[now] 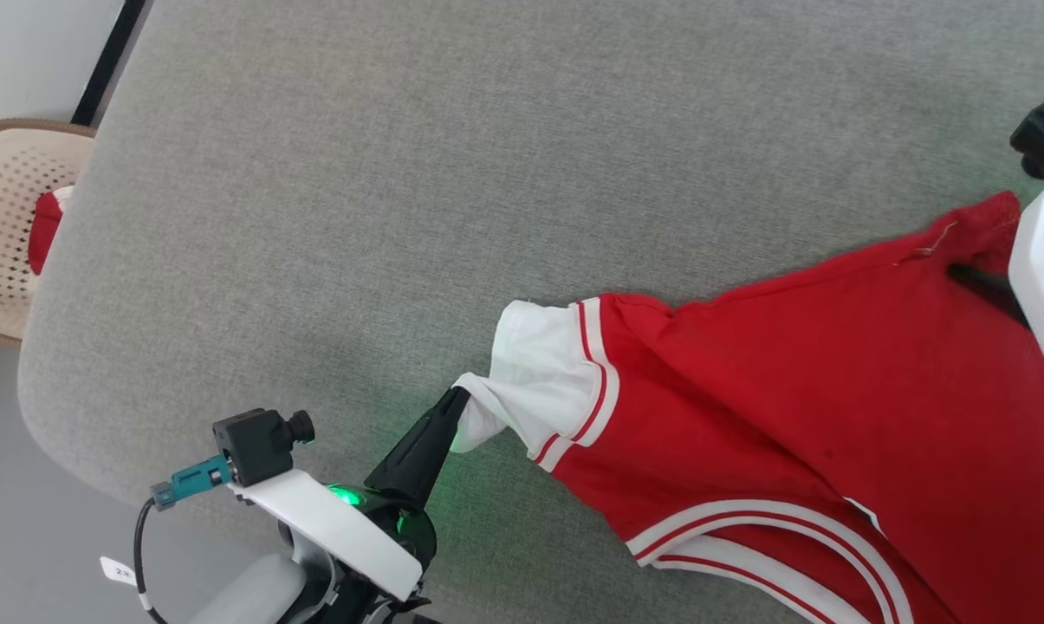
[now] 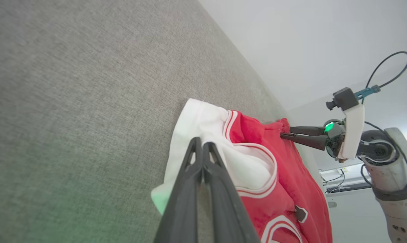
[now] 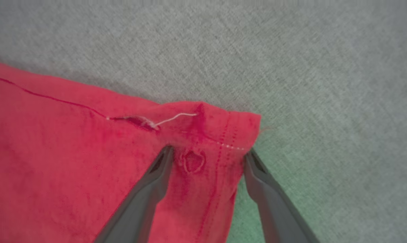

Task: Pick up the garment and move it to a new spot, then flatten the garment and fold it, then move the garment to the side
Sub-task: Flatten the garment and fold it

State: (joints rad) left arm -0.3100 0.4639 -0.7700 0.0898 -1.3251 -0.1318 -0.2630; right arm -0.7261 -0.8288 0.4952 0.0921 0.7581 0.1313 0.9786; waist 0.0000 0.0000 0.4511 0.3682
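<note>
The garment (image 1: 833, 373), red with a white sleeve and red-and-white striped trim, lies spread over the right of the grey table (image 1: 400, 173). My left gripper (image 1: 454, 406) is shut on the tip of the white sleeve (image 1: 539, 373); in the left wrist view its fingers (image 2: 199, 148) are pressed together on that sleeve (image 2: 203, 118). My right gripper (image 3: 208, 153) stands open, its two fingers straddling the red hem corner (image 3: 223, 128) of the garment (image 3: 71, 152), which rests flat on the table. The left wrist view shows the right gripper (image 2: 283, 132) at the far red corner.
A beige perforated chair (image 1: 6, 199) stands past the table's left edge, with a small red cloth bundle (image 1: 43, 230) on it. The table's rounded corner and the floor (image 1: 19, 520) are at the lower left. Bare grey table surface stretches above the garment.
</note>
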